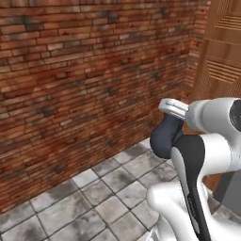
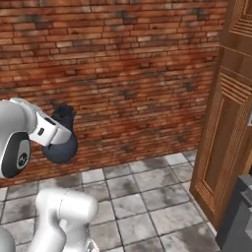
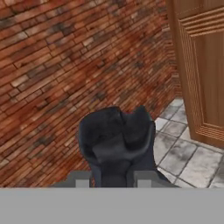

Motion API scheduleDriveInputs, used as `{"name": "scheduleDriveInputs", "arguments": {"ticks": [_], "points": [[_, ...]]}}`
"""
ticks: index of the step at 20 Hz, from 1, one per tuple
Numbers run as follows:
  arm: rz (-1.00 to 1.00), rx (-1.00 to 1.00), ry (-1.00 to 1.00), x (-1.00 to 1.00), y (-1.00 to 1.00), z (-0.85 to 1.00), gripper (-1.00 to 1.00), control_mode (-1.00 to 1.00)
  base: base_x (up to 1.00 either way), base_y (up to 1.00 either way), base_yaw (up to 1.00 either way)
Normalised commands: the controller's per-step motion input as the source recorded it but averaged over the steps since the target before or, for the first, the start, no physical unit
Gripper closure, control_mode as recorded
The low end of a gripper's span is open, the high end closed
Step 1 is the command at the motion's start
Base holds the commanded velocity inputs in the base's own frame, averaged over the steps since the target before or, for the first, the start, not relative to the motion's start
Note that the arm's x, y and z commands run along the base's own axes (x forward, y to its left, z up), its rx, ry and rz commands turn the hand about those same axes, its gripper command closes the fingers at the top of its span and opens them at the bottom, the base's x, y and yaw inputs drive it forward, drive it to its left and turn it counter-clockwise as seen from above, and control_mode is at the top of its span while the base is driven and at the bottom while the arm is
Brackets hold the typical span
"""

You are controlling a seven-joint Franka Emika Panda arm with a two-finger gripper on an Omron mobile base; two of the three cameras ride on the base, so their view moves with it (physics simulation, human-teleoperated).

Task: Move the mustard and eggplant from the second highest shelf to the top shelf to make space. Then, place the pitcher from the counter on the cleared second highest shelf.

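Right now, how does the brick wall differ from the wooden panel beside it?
The brick wall is red-brown, mottled with dark stains, in horizontal courses; the wooden panel is orange-brown with fine horizontal grooves inside recessed frames. The brick wall spans most of the right base view; the wooden panel is a narrower upright slab at the right. Both rise from the grey tiled floor.

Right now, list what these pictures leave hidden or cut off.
- Left base view: the pitcher is half covered by the arm; its rim and handle are hidden.
- Right base view: the hand covers the pitcher's neck.
- Hand view: the pitcher's belly is cut off by the bottom edge; the gripper fingertips barely show.
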Motion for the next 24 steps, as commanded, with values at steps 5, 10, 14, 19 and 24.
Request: {"name": "scheduleDriveInputs", "arguments": {"ticks": [5, 10, 14, 19, 24], "points": [[0.00, 0.00, 0.00, 0.00, 0.00, 0.00, 1.00, 1.00, 0.46, 0.00, -0.48], [0.00, 0.00, 0.00, 0.00, 0.00, 0.00, 1.00, 1.00, 0.40, 0.00, -0.53], [0.00, 0.00, 0.00, 0.00, 0.00, 0.00, 1.00, 1.00, 0.38, 0.00, -0.56], [0.00, 0.00, 0.00, 0.00, 0.00, 0.00, 1.00, 1.00, 0.44, 0.00, -0.54], [0.00, 0.00, 0.00, 0.00, 0.00, 0.00, 1.00, 1.00, 0.54, 0.00, -0.50]]}}
